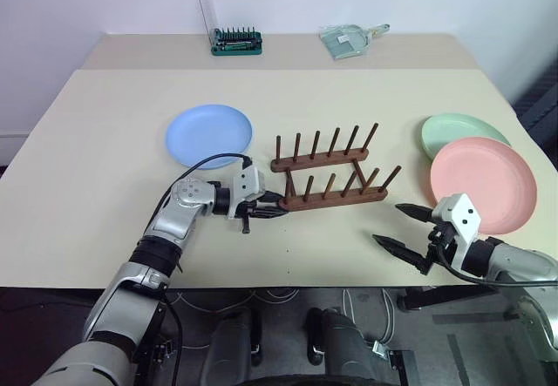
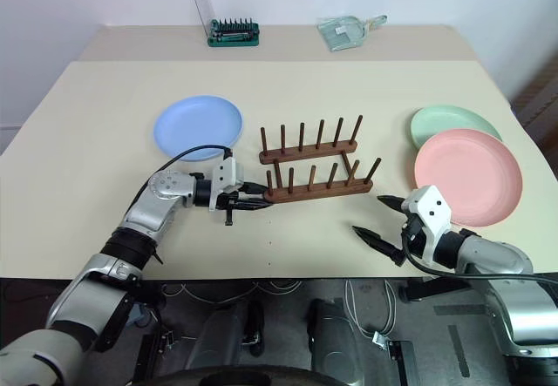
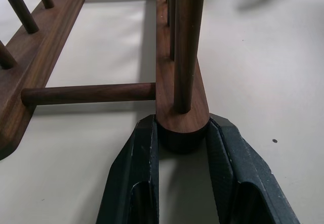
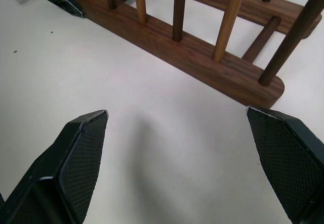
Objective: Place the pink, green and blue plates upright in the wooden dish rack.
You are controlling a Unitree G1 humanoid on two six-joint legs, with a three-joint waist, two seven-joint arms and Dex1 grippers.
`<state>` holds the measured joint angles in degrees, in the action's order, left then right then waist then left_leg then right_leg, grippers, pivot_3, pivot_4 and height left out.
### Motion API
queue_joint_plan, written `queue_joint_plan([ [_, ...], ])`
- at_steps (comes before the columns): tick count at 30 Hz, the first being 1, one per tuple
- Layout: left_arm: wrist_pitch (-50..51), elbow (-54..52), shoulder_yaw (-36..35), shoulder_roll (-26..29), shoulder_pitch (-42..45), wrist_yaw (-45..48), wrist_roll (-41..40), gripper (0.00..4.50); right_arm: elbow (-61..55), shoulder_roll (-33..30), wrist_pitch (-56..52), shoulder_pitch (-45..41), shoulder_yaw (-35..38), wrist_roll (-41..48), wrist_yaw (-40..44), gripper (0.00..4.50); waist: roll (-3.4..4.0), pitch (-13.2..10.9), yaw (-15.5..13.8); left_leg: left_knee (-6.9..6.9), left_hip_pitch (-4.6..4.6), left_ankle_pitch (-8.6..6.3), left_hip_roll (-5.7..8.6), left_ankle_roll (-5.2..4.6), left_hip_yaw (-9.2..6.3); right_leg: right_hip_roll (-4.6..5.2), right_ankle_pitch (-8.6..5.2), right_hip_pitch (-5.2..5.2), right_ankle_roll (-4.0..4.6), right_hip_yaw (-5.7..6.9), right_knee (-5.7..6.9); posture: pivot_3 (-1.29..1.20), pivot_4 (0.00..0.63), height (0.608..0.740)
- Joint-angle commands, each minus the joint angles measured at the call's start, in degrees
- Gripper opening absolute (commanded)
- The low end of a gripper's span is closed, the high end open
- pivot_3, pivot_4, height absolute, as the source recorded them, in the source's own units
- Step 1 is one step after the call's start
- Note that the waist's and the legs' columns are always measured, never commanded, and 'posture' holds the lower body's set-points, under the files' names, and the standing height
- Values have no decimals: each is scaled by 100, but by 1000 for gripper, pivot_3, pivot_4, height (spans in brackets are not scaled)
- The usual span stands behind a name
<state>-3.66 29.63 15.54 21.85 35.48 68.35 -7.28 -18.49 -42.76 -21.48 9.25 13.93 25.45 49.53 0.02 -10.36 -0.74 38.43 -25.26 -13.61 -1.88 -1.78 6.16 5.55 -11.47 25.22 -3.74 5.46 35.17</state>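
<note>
The wooden dish rack [image 1: 331, 172] stands mid-table, two dark rails with upright pegs, no plate in it. My left gripper [image 1: 266, 210] is shut on the left end of the rack's near rail [image 3: 182, 110], one finger [image 3: 139, 153] pressed against each side. The blue plate [image 1: 209, 135] lies flat to the rack's left. At the right, the pink plate [image 1: 482, 181] lies flat, overlapping the green plate [image 1: 458, 129] behind it. My right gripper [image 1: 388, 223] hovers open and empty between the rack's right end and the pink plate, pointing toward the rack [image 4: 202, 57].
A green tray of screwdriver bits [image 1: 235, 42] with a raised clear lid and a clear plastic item [image 1: 349, 37] sit at the table's far edge. The table's front edge [image 1: 288, 281] runs just below both grippers.
</note>
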Motion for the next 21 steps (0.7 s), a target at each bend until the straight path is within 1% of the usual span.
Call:
queue_joint_plan([
  [1,320,-283,-330,166,-285,-217,-130,2624,125,24,257,3,40,-67,88,4500,0,0,14,0,0,0,0,0,0,0,0,1,0,0,0,0,150,740],
  [2,446,-487,-452,259,-432,-251,-222,3189,167,23,296,-6,34,-85,112,4500,0,0,24,-1,0,0,0,0,0,0,2,1,3,0,1,0,150,740],
  [3,601,-723,-548,377,-592,-263,-298,3626,208,18,326,-18,21,-100,136,4500,0,0,33,-2,0,0,-1,0,0,-1,3,3,6,0,1,0,150,740],
  [6,1020,-1437,-712,734,-1061,-197,-509,3667,355,-9,397,-84,-60,-207,169,3668,1,1,59,-2,2,0,-7,0,0,-4,4,4,8,-1,6,0,150,740],
  [7,1150,-1655,-761,816,-1199,-157,-622,3403,382,-11,401,-108,-87,-213,199,3163,2,1,57,-2,4,0,-7,0,0,-5,3,4,7,-1,7,0,150,740],
  [9,1354,-2131,-816,977,-1510,-26,-853,2681,421,6,368,-189,-181,-238,208,2200,3,2,48,-2,5,0,-6,1,0,-3,-1,5,1,-1,8,0,150,740],
  [12,1488,-2723,-623,1030,-1824,-94,-788,1240,545,54,398,-398,-434,-430,117,693,3,1,22,-2,3,-1,-3,3,0,4,-1,5,1,-1,2,0,150,740],
  [13,1543,-2857,-494,987,-1854,-202,-668,655,611,79,437,-489,-539,-552,45,151,2,2,-1,-2,1,-1,-2,3,0,5,0,6,3,-1,1,0,150,740],
  [14,1607,-2968,-340,922,-1858,-337,-517,182,691,107,496,-577,-643,-705,-53,0,2,2,-13,-2,0,-1,-1,3,0,5,3,7,7,-1,0,0,150,740],
  [17,1691,-3159,-135,748,-1854,-623,-327,182,860,164,621,-740,-826,-968,-184,0,3,2,-34,-2,-4,-2,5,2,-1,9,3,5,9,-1,-2,0,150,740],
  [19,1672,-3135,38,490,-1810,-1114,16,182,1081,292,722,-981,-1016,-1201,-373,0,3,3,-8,-2,-6,-3,5,0,0,8,6,6,13,-1,-5,0,150,740],
  [21,1684,-3113,105,262,-1827,-1484,192,182,1296,388,859,-1188,-1182,-1439,-514,0,2,5,0,-1,-3,-2,5,-1,0,7,7,2,13,-1,-3,0,150,740],
])
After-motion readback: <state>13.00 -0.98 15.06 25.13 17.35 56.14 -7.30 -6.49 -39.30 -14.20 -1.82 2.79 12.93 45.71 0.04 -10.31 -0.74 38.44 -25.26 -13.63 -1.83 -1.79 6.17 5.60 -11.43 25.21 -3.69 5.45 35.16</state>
